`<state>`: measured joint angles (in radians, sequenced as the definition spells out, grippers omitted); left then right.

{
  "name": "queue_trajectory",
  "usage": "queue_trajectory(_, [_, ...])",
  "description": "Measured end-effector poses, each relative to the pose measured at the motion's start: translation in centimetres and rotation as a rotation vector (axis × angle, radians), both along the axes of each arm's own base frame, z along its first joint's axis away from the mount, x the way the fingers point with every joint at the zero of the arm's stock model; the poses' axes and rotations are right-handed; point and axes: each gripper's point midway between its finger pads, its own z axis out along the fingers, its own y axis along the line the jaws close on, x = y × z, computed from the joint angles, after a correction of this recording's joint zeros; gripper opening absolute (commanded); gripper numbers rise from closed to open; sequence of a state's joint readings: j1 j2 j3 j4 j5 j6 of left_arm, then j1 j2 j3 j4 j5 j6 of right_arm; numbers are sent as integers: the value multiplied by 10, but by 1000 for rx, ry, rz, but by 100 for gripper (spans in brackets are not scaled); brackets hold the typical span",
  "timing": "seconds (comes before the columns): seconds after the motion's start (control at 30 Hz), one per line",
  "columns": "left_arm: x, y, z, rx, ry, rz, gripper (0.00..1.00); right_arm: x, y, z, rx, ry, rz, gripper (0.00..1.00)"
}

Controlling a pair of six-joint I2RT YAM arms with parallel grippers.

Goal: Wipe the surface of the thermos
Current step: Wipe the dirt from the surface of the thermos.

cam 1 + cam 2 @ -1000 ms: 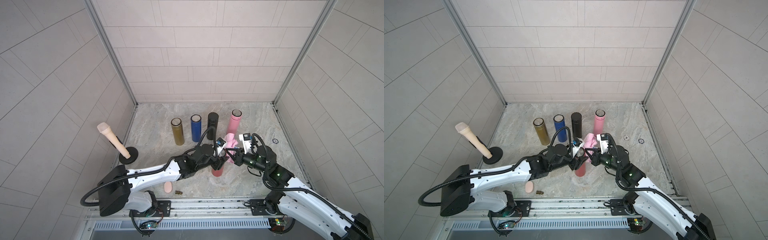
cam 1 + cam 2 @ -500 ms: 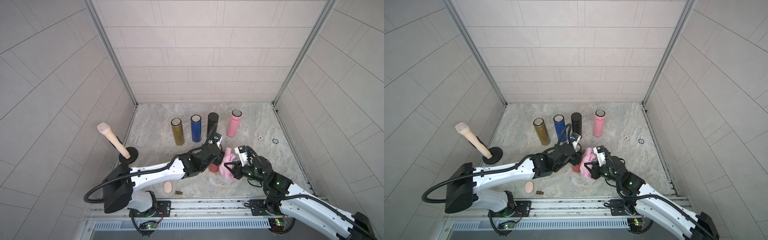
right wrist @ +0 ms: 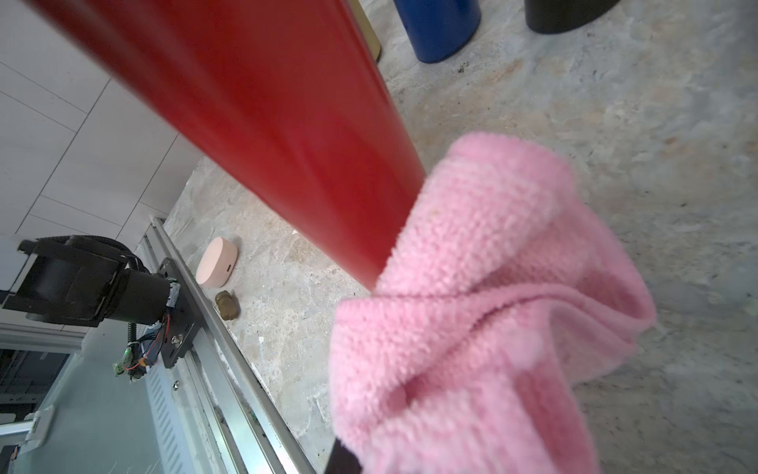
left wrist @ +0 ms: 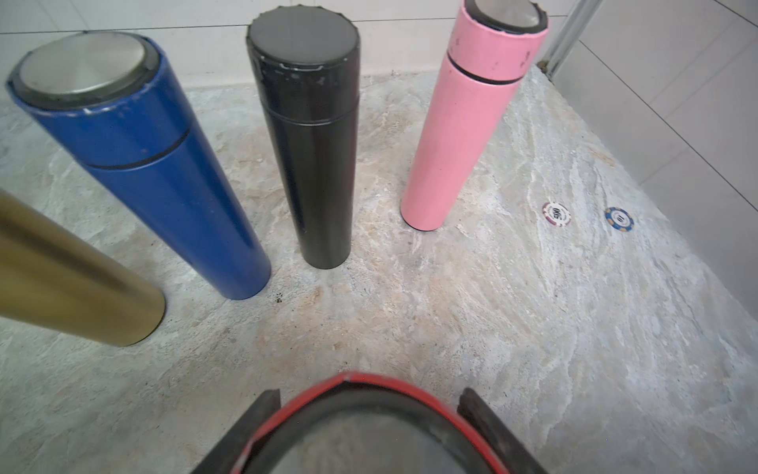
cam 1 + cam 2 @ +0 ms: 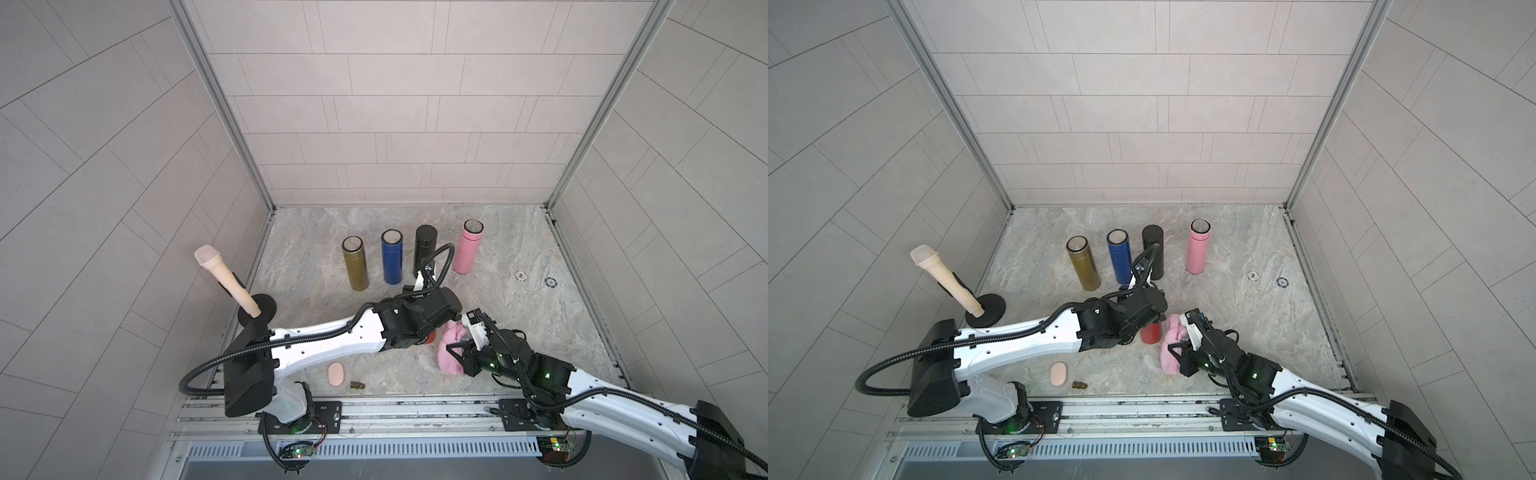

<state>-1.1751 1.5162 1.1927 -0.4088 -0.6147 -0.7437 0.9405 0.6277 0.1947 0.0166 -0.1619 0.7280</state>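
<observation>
1. My left hand [image 4: 369, 396] is clamped on the top end of the red thermos [image 3: 287, 123], with one jaw on each side of the lid rim. The thermos is out front, nearer me than the row of spares. Its bottom is hidden behind the cloth, so I can't tell if it's resting on the bench [image 5: 540, 332] or lifted a bit.
2. My right hand [image 5: 457, 351] is pinched shut on a bunched-up pink cloth [image 3: 471, 307]. The cloth is pressed against the side of the thermos, low down near the base.
3. Progress, best guess: I'm mid-wipe, at the bottom of a pass. The red body looks glossy with no obvious smudges, but I only see one side. The side facing my left arm and the band under my left hand probably aren't done yet.
4. The bench is a marbled grey-beige slab, a little gritty in spots.
5. Standing behind in a row are a gold thermos [image 5: 355, 270], blue thermos [image 5: 392, 259], black thermos [image 5: 424, 249] and pink thermos [image 5: 467, 247]. They're all upright and well clear of the cloth.
6. Other clutter:
   - two poker chips [image 5: 520, 275] off to the right
   - a small pink oval case [image 5: 336, 373] and a tiny brown thing [image 5: 357, 385] near the front rail
   - a microphone on a stand [image 5: 226, 282] at the left edge
7. The room is a boxed-in cell with pale tiled walls [image 5: 395, 104] on three sides.
</observation>
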Motion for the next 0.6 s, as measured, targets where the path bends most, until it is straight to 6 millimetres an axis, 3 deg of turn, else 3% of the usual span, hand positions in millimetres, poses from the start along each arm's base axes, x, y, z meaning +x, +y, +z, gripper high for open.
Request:
queue_trajectory(0.23, [3,-2,-14,-10,41,69,0,-11,31,78,158,-212,139,0])
queue_trajectory(0.37, [3,-6,-13,-38,48,68,0,-13,46,101,194,-278,192,0])
queue_trajectory(0.47, [2,-6,-10,-50,48,66,0,-8,50,85,170,-268,184,0])
queue_trajectory(0.6, [1,-6,-1,-78,41,65,0,-8,36,29,73,-195,141,0])
